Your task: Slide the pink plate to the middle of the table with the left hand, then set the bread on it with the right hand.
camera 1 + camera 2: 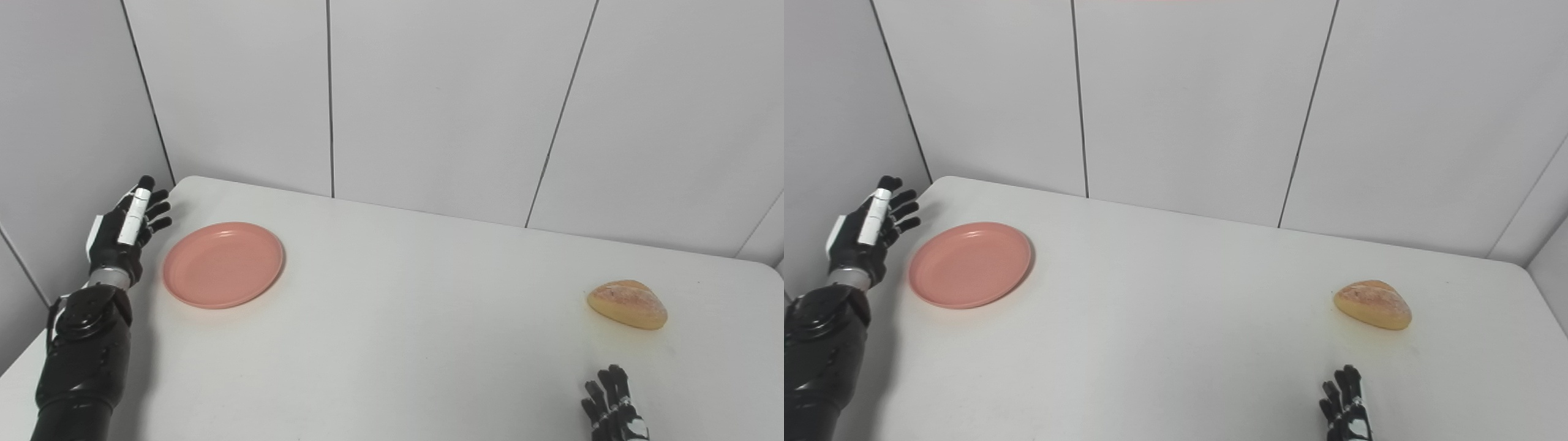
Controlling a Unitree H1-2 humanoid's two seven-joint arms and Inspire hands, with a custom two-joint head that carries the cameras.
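Fingertips of the robot's right hand [612,407] poke up from the bottom edge of the frame, slightly apart and holding nothing, while the bread [628,304] sits beyond them near the right end of the white counter [416,318]. Across the counter, the left hand [128,229] hovers at the far left corner with its fingers spread, gripping nothing, just beside the pink plate [223,264] but apparently not touching it. The plate lies to the hand's right, toward the counter's middle, so a sideways push from its left rim looks like the move the task calls for first. The plate is far nearer the left hand than the right. It is round, shallow and smooth, with a raised rim and a matte, plastic-looking finish that should slide easily on the plain surface. The bread is a domed, golden-brown roll with a pale, floury crust, its long axis running roughly left to right. Neither step of the task appears done.
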